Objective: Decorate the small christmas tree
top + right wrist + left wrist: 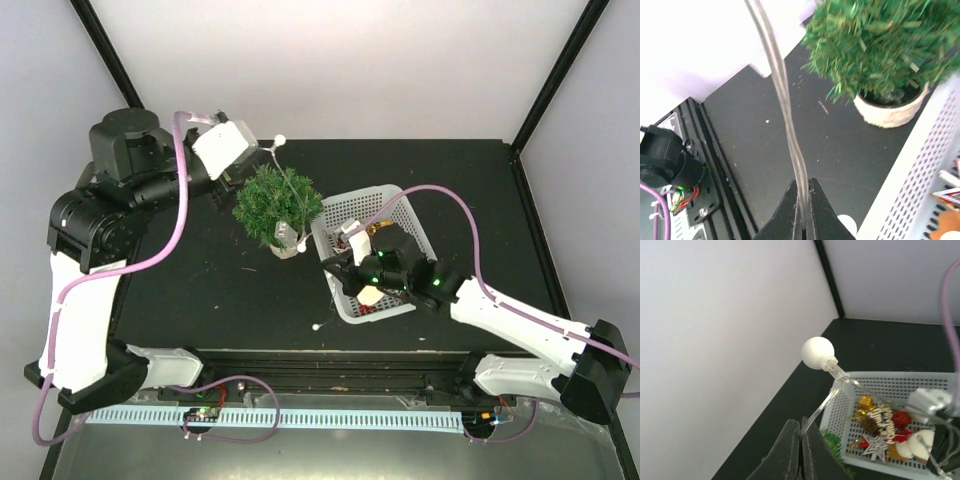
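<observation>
left wrist view: small christmas tree (pixel 832 442) only a green sliver at bottom edge; white basket (pixel 890 382) cut off right and below | right wrist view: tree crown blurred, cropped by top edge; light string (pixel 785 110) runs out the top | top view: basket ornaments (pixel 352 232) too small to name, partly under right arm (pixel 440 285)

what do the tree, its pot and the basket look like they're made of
Small bushy green christmas tree: likely plastic, artificial; stiff, slightly glossy needle sprigs. Little round white pot: matte, rough-textured wall, perhaps wrapped cord or coarse plaster; hard to tell. White rectangular perforated basket: moulded plastic, smooth, with regular rows of small holes.
</observation>
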Robot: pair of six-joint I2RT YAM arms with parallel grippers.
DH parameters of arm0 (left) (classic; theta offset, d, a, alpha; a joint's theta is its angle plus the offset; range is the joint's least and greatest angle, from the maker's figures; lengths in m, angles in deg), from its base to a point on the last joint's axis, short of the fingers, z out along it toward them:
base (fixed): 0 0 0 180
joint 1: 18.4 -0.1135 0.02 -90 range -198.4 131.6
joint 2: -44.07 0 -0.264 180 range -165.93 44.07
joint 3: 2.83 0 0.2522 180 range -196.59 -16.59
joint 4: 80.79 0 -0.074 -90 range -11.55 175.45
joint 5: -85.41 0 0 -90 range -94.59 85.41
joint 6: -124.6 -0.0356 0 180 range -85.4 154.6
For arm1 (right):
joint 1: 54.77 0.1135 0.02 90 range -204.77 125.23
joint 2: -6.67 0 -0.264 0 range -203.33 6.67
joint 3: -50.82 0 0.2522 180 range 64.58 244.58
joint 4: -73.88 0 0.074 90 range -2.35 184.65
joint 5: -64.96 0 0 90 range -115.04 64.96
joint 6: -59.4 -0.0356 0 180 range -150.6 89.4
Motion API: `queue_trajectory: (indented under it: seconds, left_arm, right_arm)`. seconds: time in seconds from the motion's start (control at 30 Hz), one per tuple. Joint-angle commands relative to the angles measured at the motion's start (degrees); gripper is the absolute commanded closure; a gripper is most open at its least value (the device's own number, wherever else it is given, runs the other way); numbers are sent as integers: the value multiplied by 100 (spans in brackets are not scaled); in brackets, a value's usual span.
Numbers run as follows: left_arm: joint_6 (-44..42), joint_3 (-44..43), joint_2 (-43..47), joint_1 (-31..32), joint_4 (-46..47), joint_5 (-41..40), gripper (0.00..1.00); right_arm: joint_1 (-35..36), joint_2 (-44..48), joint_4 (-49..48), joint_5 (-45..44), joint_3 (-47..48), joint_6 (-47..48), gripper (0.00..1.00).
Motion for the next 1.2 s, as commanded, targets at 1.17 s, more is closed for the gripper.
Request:
queue_trajectory:
  seconds: [1.17]
  left_arm:
    - [-328,3213,1378,-3612,678,2968,98]
  right_arm:
    - [-694,-1227,2143,-1348,2984,100,99]
